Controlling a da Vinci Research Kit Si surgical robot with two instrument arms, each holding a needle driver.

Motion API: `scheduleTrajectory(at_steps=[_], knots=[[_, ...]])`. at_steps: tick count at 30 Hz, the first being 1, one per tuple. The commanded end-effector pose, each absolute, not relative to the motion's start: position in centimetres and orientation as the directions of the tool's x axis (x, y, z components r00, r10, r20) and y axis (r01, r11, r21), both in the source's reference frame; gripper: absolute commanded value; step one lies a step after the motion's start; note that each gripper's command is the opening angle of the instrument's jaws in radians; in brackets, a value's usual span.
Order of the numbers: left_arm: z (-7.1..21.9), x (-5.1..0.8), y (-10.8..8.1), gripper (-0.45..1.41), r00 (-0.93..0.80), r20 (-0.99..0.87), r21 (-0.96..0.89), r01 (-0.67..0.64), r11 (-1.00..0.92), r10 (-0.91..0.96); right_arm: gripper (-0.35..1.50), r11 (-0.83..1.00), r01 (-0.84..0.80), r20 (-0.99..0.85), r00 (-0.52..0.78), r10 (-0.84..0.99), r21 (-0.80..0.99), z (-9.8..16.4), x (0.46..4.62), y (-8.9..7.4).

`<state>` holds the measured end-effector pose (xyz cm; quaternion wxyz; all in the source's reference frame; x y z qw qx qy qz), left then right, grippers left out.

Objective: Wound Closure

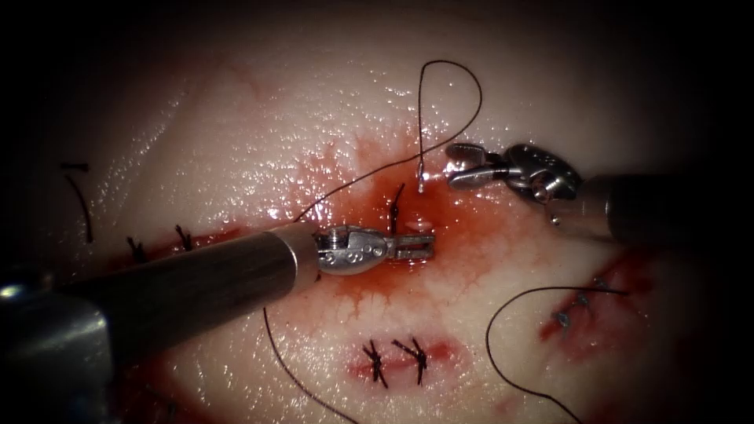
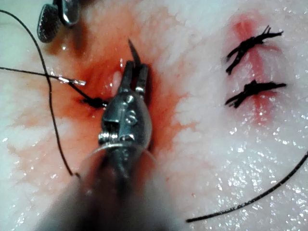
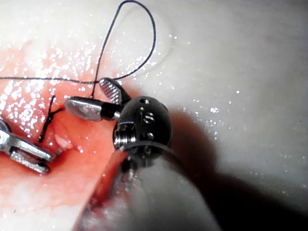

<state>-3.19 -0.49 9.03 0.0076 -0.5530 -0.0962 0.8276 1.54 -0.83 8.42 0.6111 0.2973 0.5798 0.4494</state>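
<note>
While the left tool (image 1: 420, 247) lies low across the red-stained cut (image 1: 408, 228), there is open tissue (image 1: 259, 118) all around its tip. The right tool (image 1: 459, 165) hovers just up and to the right, and the two are near but apart. The left jaws show a narrow gap, and the right jaws stand wider apart, gripping nothing.

The needle (image 1: 422, 182) shows as a short bright stub rising from the tissue, just left of the right tool and right of a dark thread stub (image 1: 397, 202). The thread (image 1: 452, 78) loops up from it and trails away left. The rest of the curve is buried.

In the left wrist view a dark point (image 2: 132, 50) pokes up between the left jaws. Whether it is the needle's tip, or gripped at all, is hard to make out. Finished stitches (image 1: 397, 360) sit nearer the camera.
</note>
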Motion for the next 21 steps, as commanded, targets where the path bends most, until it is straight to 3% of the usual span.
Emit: scheduleTrajectory(at_steps=[1,5,8,12,13,15,17,19,21], knots=[[9.04,-3.26,-0.49,-0.45,-0.382,-0.913,-0.191,0.097,-0.977,0.141,1.25,0.419,-0.201,-0.44,-0.075,0.895,0.886,8.47,1.6,-0.86],[8.69,-3.33,-0.53,-0.45,-0.337,-0.906,-0.313,0.125,-0.942,0.256,1.16,0.425,-0.197,-0.445,-0.071,0.893,0.884,8.45,1.57,-0.89],[8.46,-3.36,-0.54,-0.45,-0.303,-0.883,-0.41,0.128,-0.903,0.358,0.78,0.531,-0.189,-0.547,-0.041,0.836,0.826,8.42,1.55,-0.95],[8.34,-3.35,-0.54,-0.45,-0.289,-0.791,-0.584,0.098,-0.806,0.539,0.78,0.688,-0.198,-0.687,0.083,0.722,0.699,8.39,1.54,-1.0],[8.32,-3.34,-0.54,-0.45,-0.29,-0.749,-0.642,0.091,-0.762,0.596,0.81,0.742,-0.172,-0.715,0.197,0.671,0.648,8.37,1.55,-1.02],[8.31,-3.33,-0.56,-0.45,-0.288,-0.718,-0.679,0.088,-0.729,0.634,0.98,0.754,-0.156,-0.719,0.232,0.656,0.638,8.36,1.55,-1.04],[8.28,-3.31,-0.57,-0.45,-0.27,-0.687,-0.716,0.09,-0.692,0.675,1.0,0.774,-0.129,-0.739,0.233,0.632,0.62,8.35,1.53,-1.08],[8.24,-3.28,-0.58,-0.45,-0.257,-0.679,-0.727,0.101,-0.68,0.688,1.0,0.776,-0.105,-0.743,0.235,0.627,0.621,8.34,1.5,-1.11],[8.17,-3.25,-0.59,-0.45,-0.245,-0.673,-0.735,0.113,-0.669,0.698,0.81,0.78,-0.074,-0.749,0.237,0.619,0.621,8.33,1.43,-1.16]])
